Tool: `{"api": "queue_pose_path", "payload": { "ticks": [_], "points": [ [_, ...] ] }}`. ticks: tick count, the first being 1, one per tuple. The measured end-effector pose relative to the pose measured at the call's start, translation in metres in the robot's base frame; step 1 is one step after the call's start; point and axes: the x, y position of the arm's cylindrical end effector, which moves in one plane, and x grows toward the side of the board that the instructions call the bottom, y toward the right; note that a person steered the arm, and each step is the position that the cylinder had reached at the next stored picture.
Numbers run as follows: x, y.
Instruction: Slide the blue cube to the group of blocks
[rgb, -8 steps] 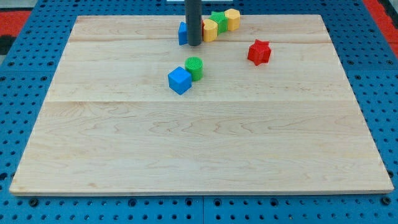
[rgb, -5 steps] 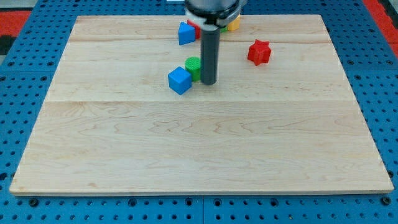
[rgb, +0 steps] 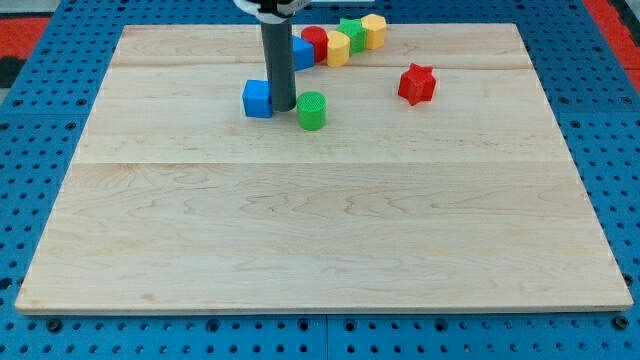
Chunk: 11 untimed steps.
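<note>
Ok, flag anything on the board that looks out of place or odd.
Nothing looks damaged or spilled. The red star block sits alone toward the view's right, apart from the row at the view's top. My tip stands between the blue cube and the green cylinder, which lie short of that row.

Rod standing upright, dropping from the view's top edge, my tip (rgb: 283, 108) planted on the tabletop (rgb: 320, 230).

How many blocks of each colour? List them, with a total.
Blue: 2 (blue cube, blue block)
Red: 2 (red cylinder, red star)
Yellow: 2 (left yellow block, right yellow block)
Green: 2 (green cylinder, green block)
Total: 8
My tip: between blue cube and green cylinder.
</note>
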Motion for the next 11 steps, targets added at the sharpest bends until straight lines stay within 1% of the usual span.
{"api": "queue_pose_path", "payload": {
  "ticks": [1,2,3,4,5,6,8,9,10,11],
  "points": [
    [0.011,-0.011],
    [0.056,-0.014],
    [0.049,-0.033],
    [0.016,-0.032],
    [0.006,-0.049],
    [0.004,-0.112],
    [-0.001,-0.058],
    [-0.029,-0.077],
    [-0.037,-0.051],
    [-0.066,-0.04]
  ]
}}
